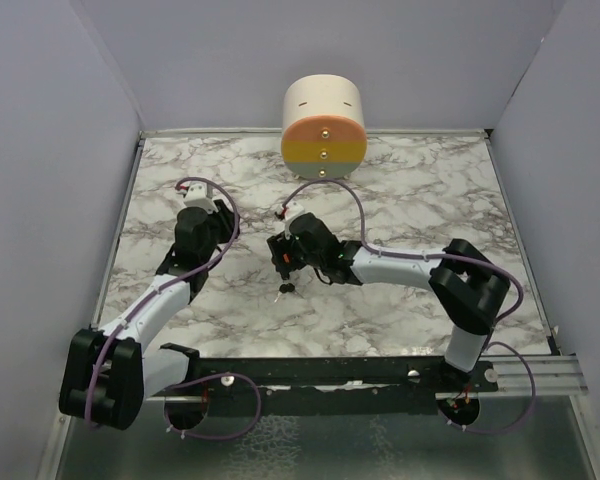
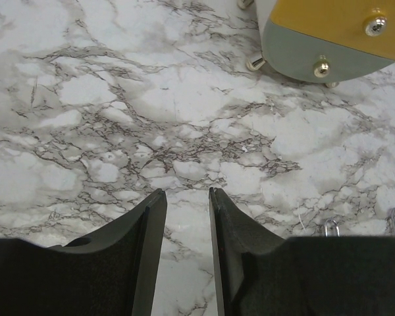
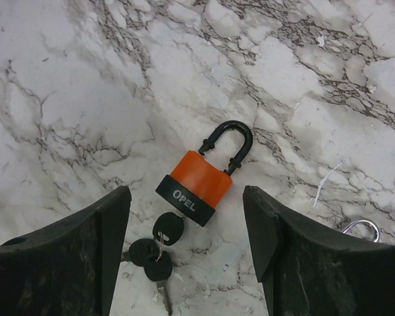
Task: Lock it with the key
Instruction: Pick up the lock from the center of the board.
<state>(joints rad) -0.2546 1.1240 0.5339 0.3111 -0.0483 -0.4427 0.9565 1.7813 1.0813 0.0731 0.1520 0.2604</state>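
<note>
**A:** From the top camera, which arm is nearer?

**B:** The right one. The right gripper (image 1: 283,262) hangs over the middle of the marble table (image 1: 430,190), with the bunch of keys (image 1: 285,289) on the marble just on its near side. The padlock itself I can't make out from there; the gripper covers it. The left gripper (image 1: 194,200) sits well apart, off to the left.

**A:** And the left wrist camera?

**B:** The left gripper (image 2: 186,195) has a narrow gap with nothing in it. There is only bare marble ahead and the corner of a banded drum (image 2: 322,39) at upper right. No lock in sight.

**A:** The right wrist camera, then.

**B:** The right gripper (image 3: 184,195) is spread wide and empty. The padlock (image 3: 196,179), orange with a black base, lies flat just ahead of the gap. Its long axis runs diagonally: shackle (image 3: 229,138) away and to the right, keys (image 3: 157,249) towards the gripper and to the left. One key seems to sit at the keyhole. Whether the shackle is fully home, I can't tell.

**A:** So what does the move depend on?

**B:** On that diagonal, I'd judge. The keys are the nearer end, leftward of centre.
</note>
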